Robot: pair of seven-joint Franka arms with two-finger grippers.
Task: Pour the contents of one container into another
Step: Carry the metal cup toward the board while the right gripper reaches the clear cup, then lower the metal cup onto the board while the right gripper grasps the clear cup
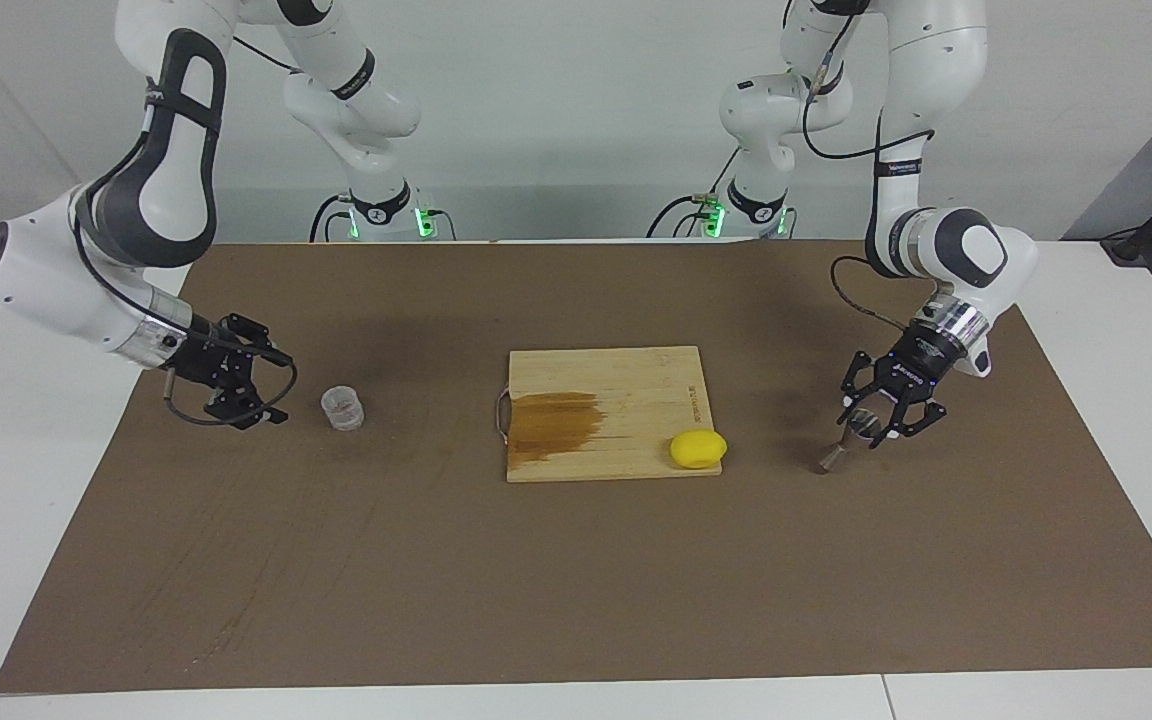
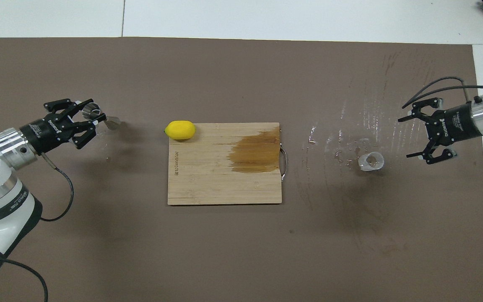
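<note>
The small clear cup (image 1: 342, 408) (image 2: 370, 161) stands upright on the brown mat toward the right arm's end. My right gripper (image 1: 271, 388) (image 2: 407, 137) is well above the table near it, jaws open and facing the cup, a short gap away. The silvery hourglass jigger (image 1: 831, 457) (image 2: 111, 122) is toward the left arm's end, tilted with its lower cone pointing at the cutting board. My left gripper (image 1: 871, 428) (image 2: 92, 118) is shut on its upper cone.
A wooden cutting board (image 1: 626, 375) (image 2: 208, 184) with a wet brown stain lies mid-table. A yellow lemon (image 1: 698, 448) (image 2: 180, 129) sits on its corner nearest the jigger. Wet drops and streaks (image 2: 346, 153) mark the mat beside the cup.
</note>
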